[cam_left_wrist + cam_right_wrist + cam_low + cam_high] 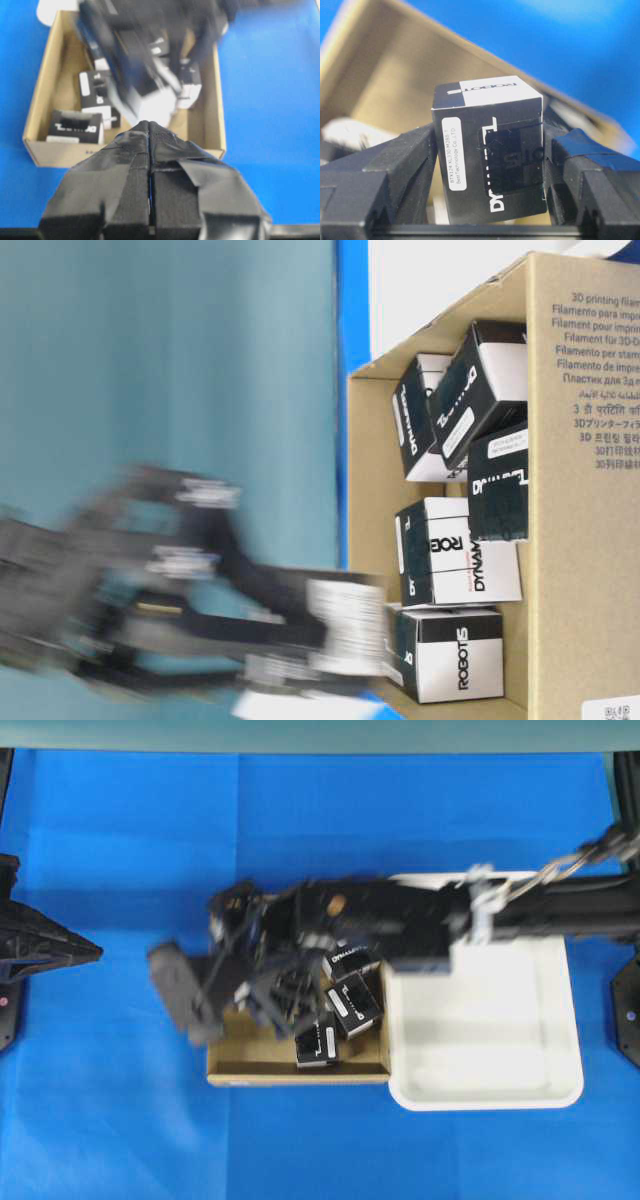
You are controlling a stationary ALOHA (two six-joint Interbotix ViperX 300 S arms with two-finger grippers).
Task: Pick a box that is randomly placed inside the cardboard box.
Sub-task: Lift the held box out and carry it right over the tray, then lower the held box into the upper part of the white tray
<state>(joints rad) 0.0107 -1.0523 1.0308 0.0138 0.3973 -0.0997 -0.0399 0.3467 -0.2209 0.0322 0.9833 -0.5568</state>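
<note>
Right wrist view, nearest: the right gripper (487, 165) is clamped on one black box (487, 152), a finger (402, 165) pressed on each side face, white top panel up, label strip facing the lens. Held square and centred, probably so it will not twist when carried. Behind it, the tan floor and wall of the cardboard box (395, 75), then blue table cover (545, 45). From this the carton seems to sit above the floor, but how far clear I cannot tell.

Left wrist view: the left gripper (150, 150) is pressed shut and empty, parked short of the cardboard box, likely to keep out of the way.

Overhead: right arm (540, 910) reaches across the white tray (490, 1095) into the cardboard box. Other black cartons (355, 1005) lie jumbled by its right wall.

Hard to read: the working arm is motion-smeared in the overhead, table-level and left wrist views, so the gripper and held box are indistinct there. The arm also hides much of the box floor; carton count uncertain.
</note>
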